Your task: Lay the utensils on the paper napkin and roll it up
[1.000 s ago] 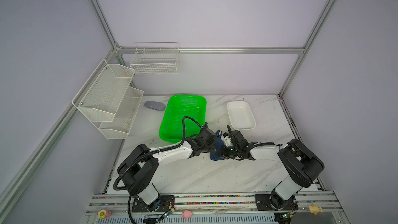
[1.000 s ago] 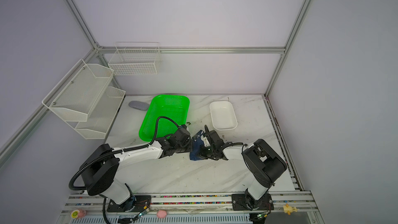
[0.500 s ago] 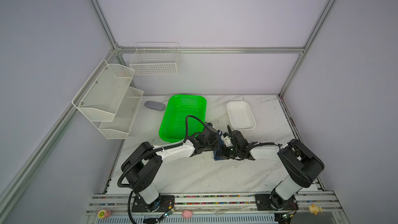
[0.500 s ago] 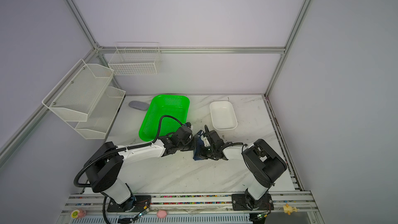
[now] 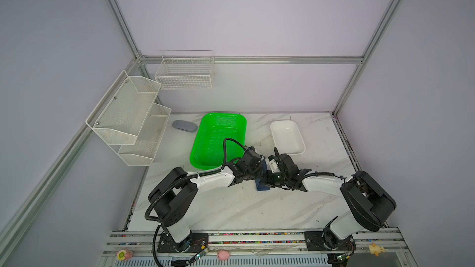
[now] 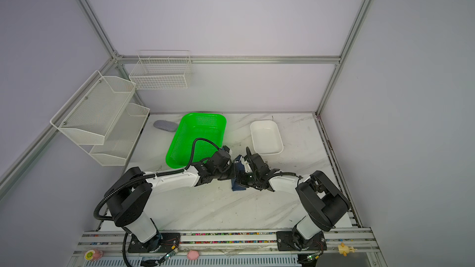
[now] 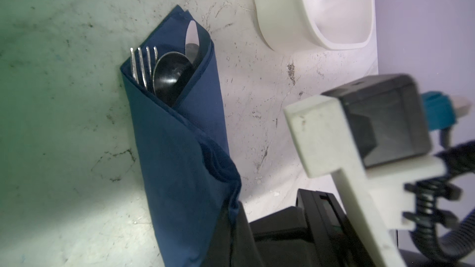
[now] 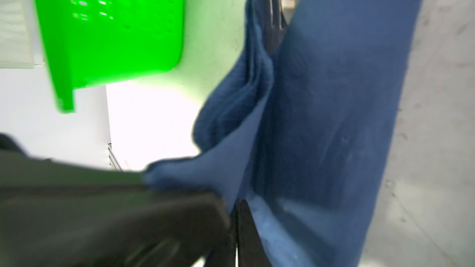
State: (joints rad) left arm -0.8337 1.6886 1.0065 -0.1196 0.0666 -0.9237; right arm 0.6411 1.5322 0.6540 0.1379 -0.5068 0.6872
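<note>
A matte navy paper napkin is seen folded into a narrow, tapered pocket. It lies on the scuffed, grey-veined marble desk between the two arms. The utensils are tucked inside it, and their shiny metal heads are exposed at the open end. The four slim tines of a fork are seen next to the rounded bowl of a spoon, and the pointed tip of a knife shows beyond them.

The left jaws are closed on a crumpled fold at the napkin's side edge. The right jaws are likewise closed, and a thin flap of the napkin appears to be pinched between them, though that wrist view is blurred.

A bright green perforated plastic basket with rounded corners is set near the napkin and is crossed by the left arm's black cable. To its right a smooth white rectangular tray is placed, in which only its own glossy floor is shown.
</note>
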